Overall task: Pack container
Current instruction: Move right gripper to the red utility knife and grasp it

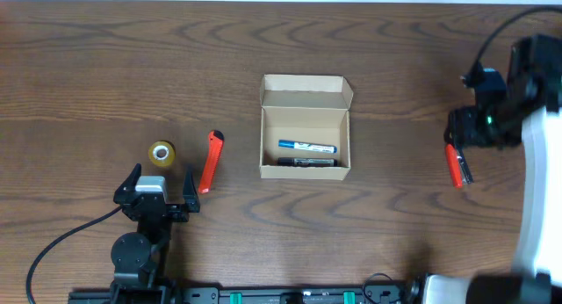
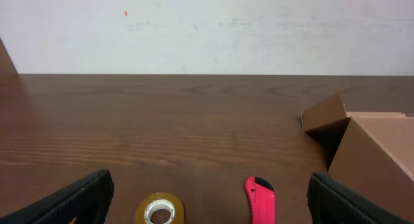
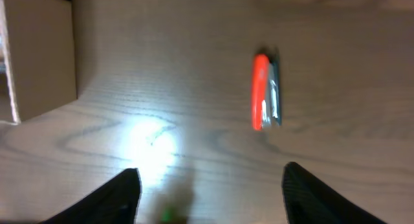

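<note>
Dark wood-grain table (image 1: 88, 67), plain white wall (image 2: 207, 30) off at 12 o'clock; left claw (image 2: 210, 188) and right claw (image 3: 210, 179) spread wide.

**A:** Where did the container (image 1: 304, 98) sit on the table (image 1: 88, 76)?

**B:** Mid-table, with its flap lid open on the far side. Two markers lay inside, side by side, running left to right. One marker (image 1: 306, 162) lay along the front wall and the second marker (image 1: 307, 148) just behind it.

**A:** And to its left?

**B:** The utility knife (image 1: 210, 161) lay near the container, not touching it. The tape roll (image 1: 162, 152) was left of the knife. The left end effector (image 1: 162, 179) was just in front of both, toward the near edge.

**A:** The right side?

**B:** The stapler (image 1: 456, 165) lay well apart from the container, with the right end effector (image 3: 210, 191) just beside it.
</note>
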